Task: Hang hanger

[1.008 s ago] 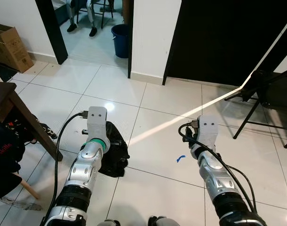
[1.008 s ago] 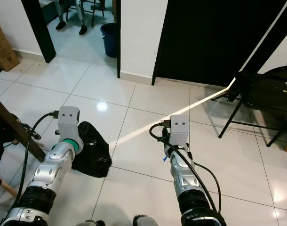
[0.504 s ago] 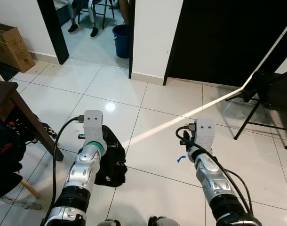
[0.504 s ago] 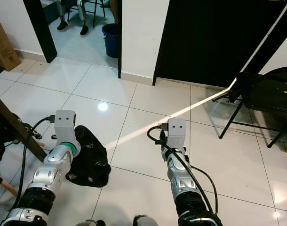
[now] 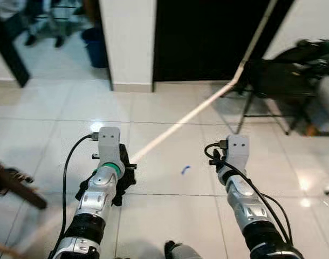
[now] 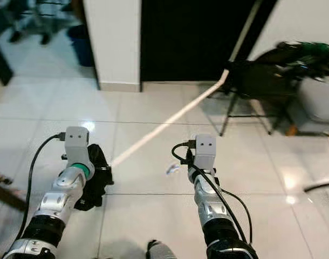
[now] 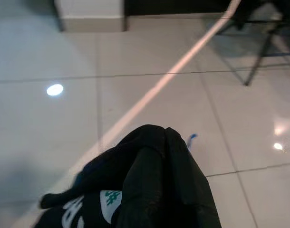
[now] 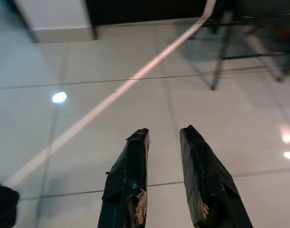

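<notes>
Two grippers held out ahead over the tiled floor (image 5: 170, 216). Left gripper (image 5: 117, 171) wrapped in a bunched black garment (image 7: 149, 190) with a white and green print; cannot tell under the cloth whether clenched or released. No hanger frame or hook to be made out; probably buried in that bundle at the left gripper, hanging just below it and off the tiles. Right gripper (image 8: 164, 135) released, a narrow gap showing, nothing in it.

Judged as the carrying stage, with no rail or hook yet found. To do it well:
- Hold the bundle high enough to clear the tiles.
- Walk slowly; blurred head views suggest a turn under way.
- Find the rail first, then bring the free right gripper across to tease the hook out of the cloth.
- Offer the hook open side down.

Glossy white tiles below both grippers, bright with lamp glare, likely slippery. Small blue scrap (image 5: 185, 170) on the floor ahead, between the two grippers. Pale slanted bar (image 5: 180, 121) running away from the left gripper towards a dark doorway (image 5: 202, 38). Black folding chair (image 5: 272, 81) far ahead of the right gripper, heaped with dark things. White wall pillar (image 5: 127, 38) and a blue bucket (image 5: 94, 46) well beyond the left gripper.
</notes>
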